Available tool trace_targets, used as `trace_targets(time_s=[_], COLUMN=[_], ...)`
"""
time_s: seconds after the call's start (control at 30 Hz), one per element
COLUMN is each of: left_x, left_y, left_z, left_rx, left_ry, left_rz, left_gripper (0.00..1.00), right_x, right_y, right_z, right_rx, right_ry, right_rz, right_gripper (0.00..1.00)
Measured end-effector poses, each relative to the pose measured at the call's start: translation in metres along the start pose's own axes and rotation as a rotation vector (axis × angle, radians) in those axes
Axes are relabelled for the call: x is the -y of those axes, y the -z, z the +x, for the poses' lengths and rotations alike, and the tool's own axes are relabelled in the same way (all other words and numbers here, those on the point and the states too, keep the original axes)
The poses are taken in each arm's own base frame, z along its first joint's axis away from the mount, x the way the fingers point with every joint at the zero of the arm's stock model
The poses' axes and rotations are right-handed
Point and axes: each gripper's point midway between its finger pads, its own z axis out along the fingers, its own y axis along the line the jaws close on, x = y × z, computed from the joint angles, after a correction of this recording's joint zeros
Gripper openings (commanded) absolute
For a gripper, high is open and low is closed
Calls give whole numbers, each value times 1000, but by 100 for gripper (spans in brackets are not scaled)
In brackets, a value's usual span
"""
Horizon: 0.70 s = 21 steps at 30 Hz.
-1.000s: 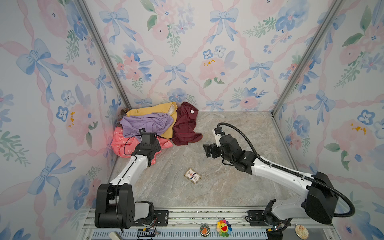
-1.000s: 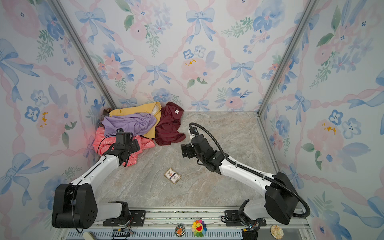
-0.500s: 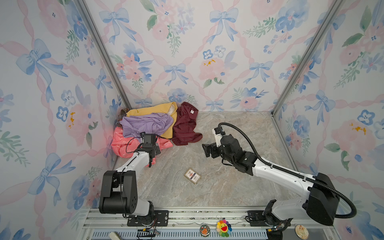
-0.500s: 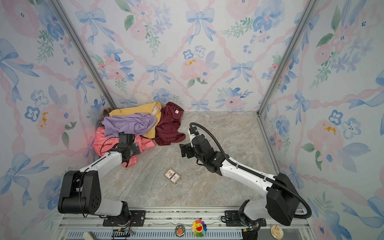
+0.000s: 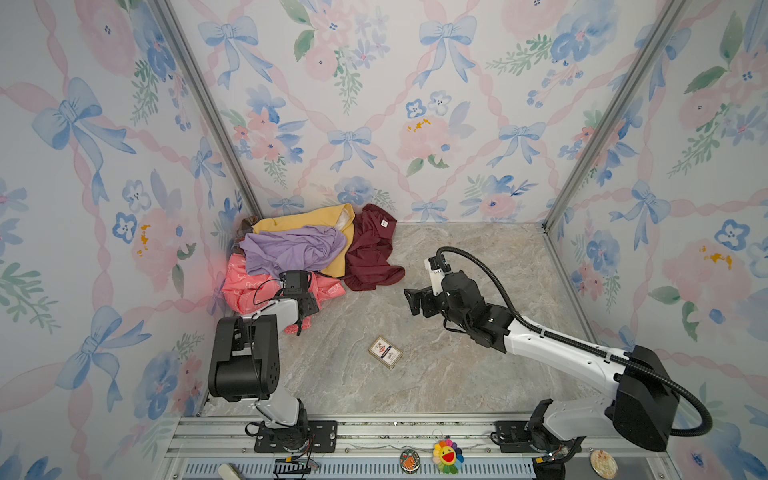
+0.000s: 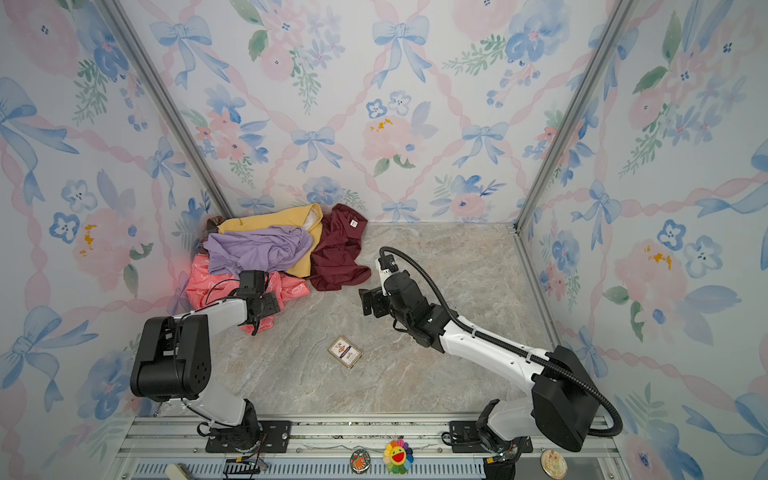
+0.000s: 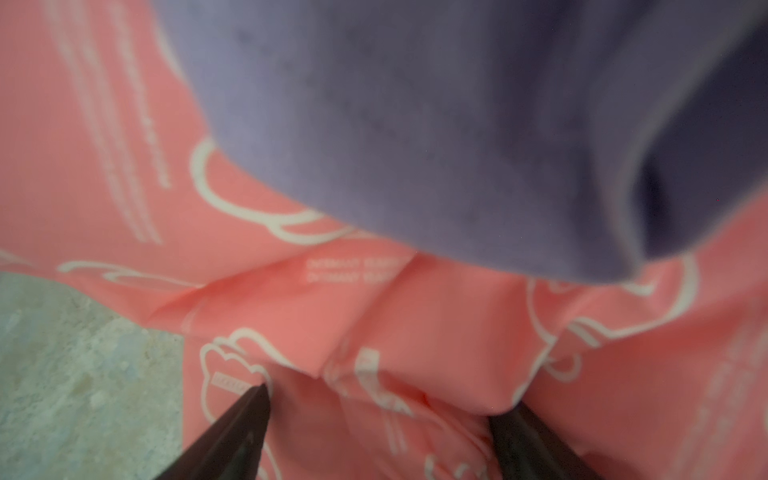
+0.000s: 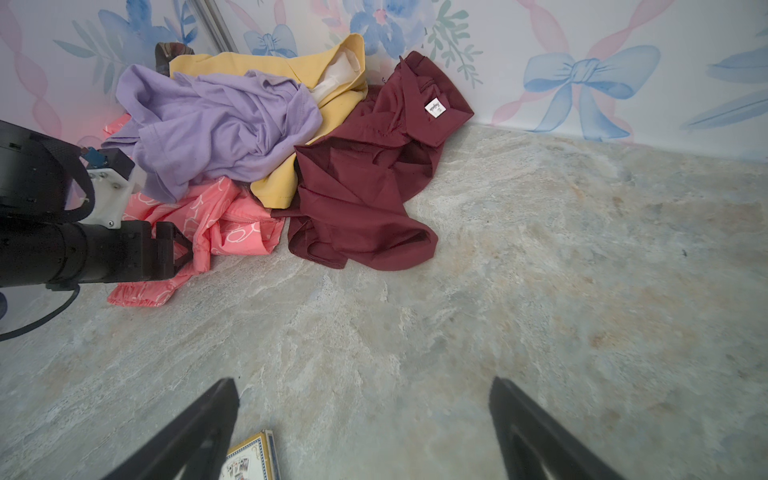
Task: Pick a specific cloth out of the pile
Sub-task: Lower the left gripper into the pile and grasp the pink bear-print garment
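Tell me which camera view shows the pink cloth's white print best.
Left wrist: the pink cloth sits close up, white outline figures plain though slightly blurred, lavender garment overlapping it. Right wrist shows its crumpled front edge; both top views show it small, partly behind the left arm.

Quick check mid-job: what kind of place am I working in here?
Probably a staged robot test booth, not a real room: floral-papered panels on aluminium posts, with the left arm and right arm bolted to a front rail.

No legible text: white tag [image 8: 435, 109] on maroon shirt [image 8: 365, 187], print lines [image 7: 353, 270] on cloth [image 7: 415, 324], card box [image 8: 249, 459] face all unreadable.
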Motion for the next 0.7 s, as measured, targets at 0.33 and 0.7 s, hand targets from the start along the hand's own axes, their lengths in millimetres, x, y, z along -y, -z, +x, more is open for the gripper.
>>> trace_targets(time_s=[0.33, 0.7], left_x=[12, 4], left_y=[-10, 47], left_z=[-9, -42], left_rx=[13, 137], left_ry=[-31, 2], left_rz=[35, 77], left_gripper=[0, 0], right_x=[-1, -2], right_y=[0, 4], right_z=[1, -20], right_rx=[-5, 17], right_ry=[-1, -4], right_rz=[-10, -3], right_gripper=[97, 97])
